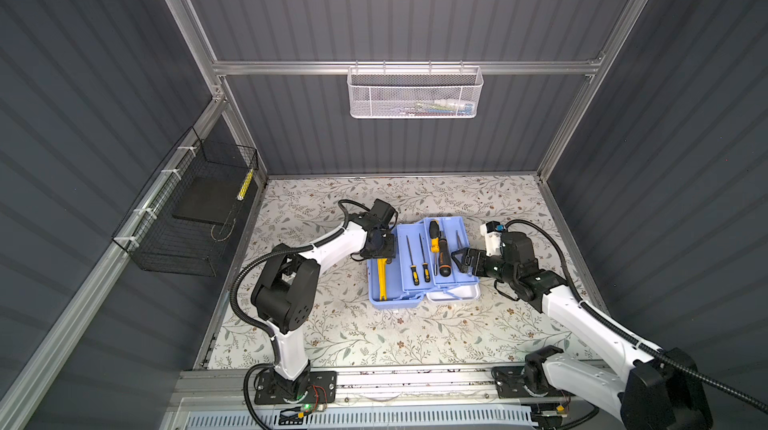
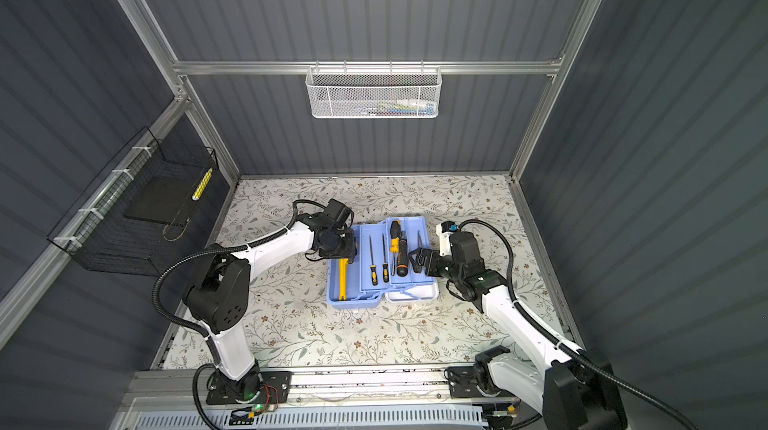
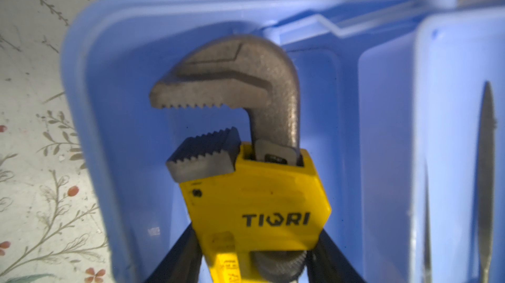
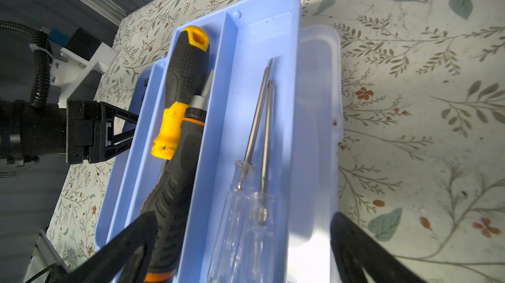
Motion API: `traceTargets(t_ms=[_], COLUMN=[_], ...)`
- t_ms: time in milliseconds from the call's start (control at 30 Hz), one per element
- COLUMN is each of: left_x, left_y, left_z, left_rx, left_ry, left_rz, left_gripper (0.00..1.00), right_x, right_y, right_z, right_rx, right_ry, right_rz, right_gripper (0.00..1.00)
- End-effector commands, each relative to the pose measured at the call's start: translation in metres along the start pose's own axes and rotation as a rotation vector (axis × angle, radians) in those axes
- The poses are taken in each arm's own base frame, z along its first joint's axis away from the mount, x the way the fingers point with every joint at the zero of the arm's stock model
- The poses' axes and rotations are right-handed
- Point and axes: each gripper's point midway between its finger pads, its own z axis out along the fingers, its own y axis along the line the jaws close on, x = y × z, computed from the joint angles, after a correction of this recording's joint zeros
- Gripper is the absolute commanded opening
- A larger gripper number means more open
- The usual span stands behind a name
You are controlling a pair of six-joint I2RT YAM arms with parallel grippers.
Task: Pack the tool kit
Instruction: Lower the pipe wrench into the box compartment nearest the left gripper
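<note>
While gripping wrench (image 1: 381, 282) with left end effector (image 1: 381, 257) in left part of kit (image 1: 395, 303), holds right end effector (image 1: 459, 262) fully spread, empty, above tray (image 1: 451, 228) screwdrivers (image 1: 444, 268). With kit mid-frame on surface (image 1: 332, 345) in both top views, lid (image 1: 461, 293) open, lower right.

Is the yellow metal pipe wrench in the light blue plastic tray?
No: the yellow pipe wrench is inside the light blue base, beside the tray.
</note>
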Motion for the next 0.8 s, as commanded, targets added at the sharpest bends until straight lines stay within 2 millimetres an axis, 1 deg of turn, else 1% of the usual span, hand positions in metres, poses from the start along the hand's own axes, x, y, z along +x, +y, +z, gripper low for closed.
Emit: traceTargets(t_ms=[0,200,467,667,767], left_x=[-0.019,-0.019,-0.023,-0.023,-0.027], left_y=[-0.013,-0.014,-0.018,-0.018,-0.020], left_z=[-0.022,-0.022,-0.025,-0.031,-0.040], left_rx=[0.031,0.036,0.049,0.058,0.067], left_ry=[-0.063,-0.064,-0.080,-0.094,-0.120], left_rz=[-0.003,-0.001,-0.006,-0.017,-0.024], left_gripper=[0.46,0.53,0.68,0.69,0.69], right_x=[-0.001,-0.002,-0.004,-0.003,-0.003], right_y=[-0.001,-0.004,-0.003,-0.005,-0.005], right_z=[-0.001,-0.002,-0.004,-0.004,-0.004], right_rx=[-0.005,0.003,-0.002,0.004,0.007], right_ry=[-0.008,-0.007,-0.011,-0.008,-0.006], right_rz=[-0.002,0.006,0.007,0.006,0.007], right_gripper=[0.99,0.99,0.99,0.99,0.99])
